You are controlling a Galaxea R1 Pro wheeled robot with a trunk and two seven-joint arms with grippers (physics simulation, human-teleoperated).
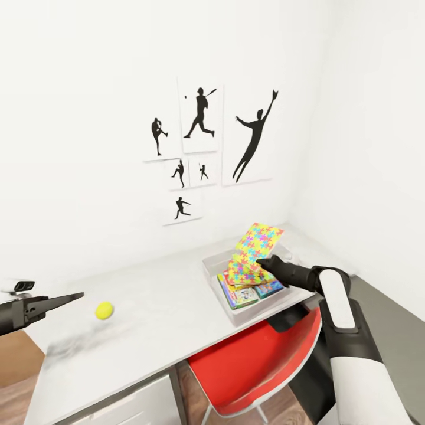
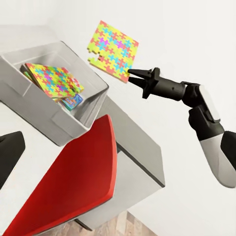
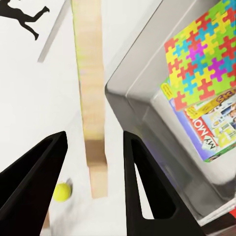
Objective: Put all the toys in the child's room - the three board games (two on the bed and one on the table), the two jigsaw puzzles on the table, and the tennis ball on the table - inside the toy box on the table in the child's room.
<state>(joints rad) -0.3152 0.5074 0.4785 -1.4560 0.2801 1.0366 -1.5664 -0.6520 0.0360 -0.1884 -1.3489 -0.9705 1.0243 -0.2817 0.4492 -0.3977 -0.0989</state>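
My right gripper [image 1: 262, 261] is shut on the lower corner of a multicoloured jigsaw puzzle [image 1: 258, 241], holding it tilted in the air over the toy box [image 1: 211, 273]. In the right wrist view that puzzle [image 3: 91, 73] runs edge-on between the fingers. Inside the pale grey box lie the other jigsaw puzzle [image 1: 243, 273] and, under it, printed board games [image 1: 239, 294]. The tennis ball [image 1: 104, 310] rests on the table [image 1: 165, 301] at the left. A little left of the ball my left gripper [image 1: 79, 295] hovers, apparently open, holding nothing.
A red chair [image 1: 260, 366] is pushed under the desk just below the toy box. White walls with baseball-player prints [image 1: 200, 118] close off the back and the right corner. White drawers [image 1: 141, 407] sit under the desk's left part.
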